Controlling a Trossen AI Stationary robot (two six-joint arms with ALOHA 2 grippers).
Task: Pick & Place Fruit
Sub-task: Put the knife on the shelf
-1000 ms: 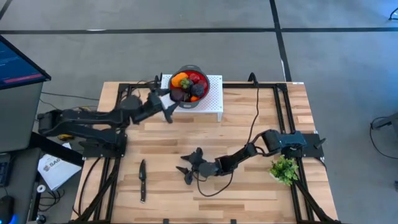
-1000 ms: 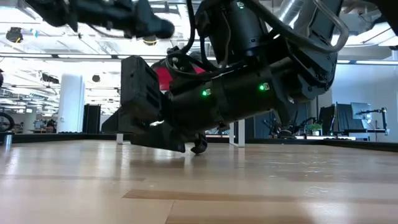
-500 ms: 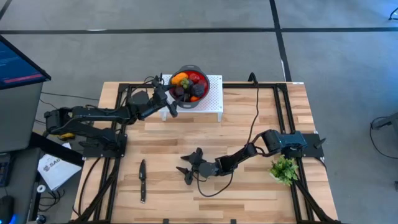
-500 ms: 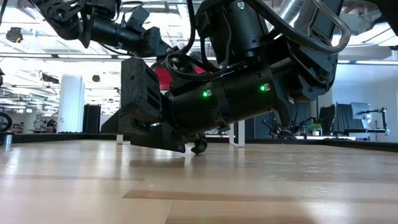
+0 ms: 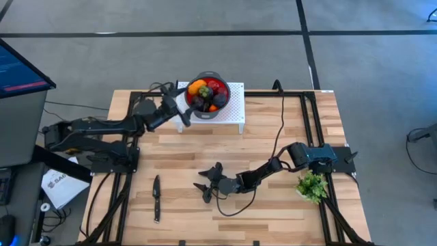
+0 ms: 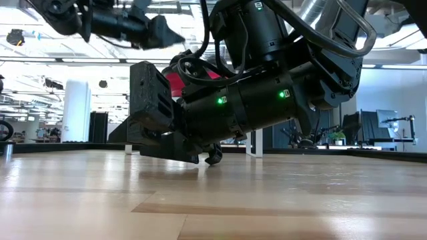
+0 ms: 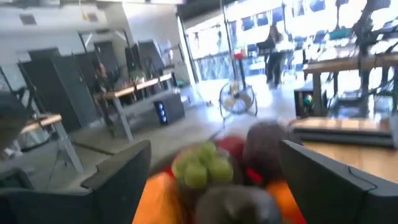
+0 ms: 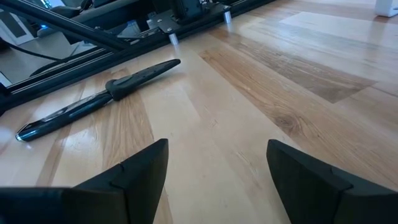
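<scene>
I see the fruit [image 5: 206,94] piled in the red bowl [image 5: 222,109], which stands on a white perforated stand [image 5: 235,102] at the far edge of the table [image 5: 273,198]. My left gripper [image 5: 183,109] sits just beside the bowl's left rim, raised off the table, with its 2 fingers [image 7: 118,180] spread apart and nothing between them; its wrist camera looks straight at orange, dark and green pieces [image 7: 202,167] close ahead. My right gripper [image 5: 205,184] rests low near the middle of the table, well apart from the bowl, fingers [image 8: 137,171] wide and empty. A black knife [image 5: 156,198] lies flat on the wood to its left, and a green sprig [image 5: 312,186] sits by the right arm's base.
</scene>
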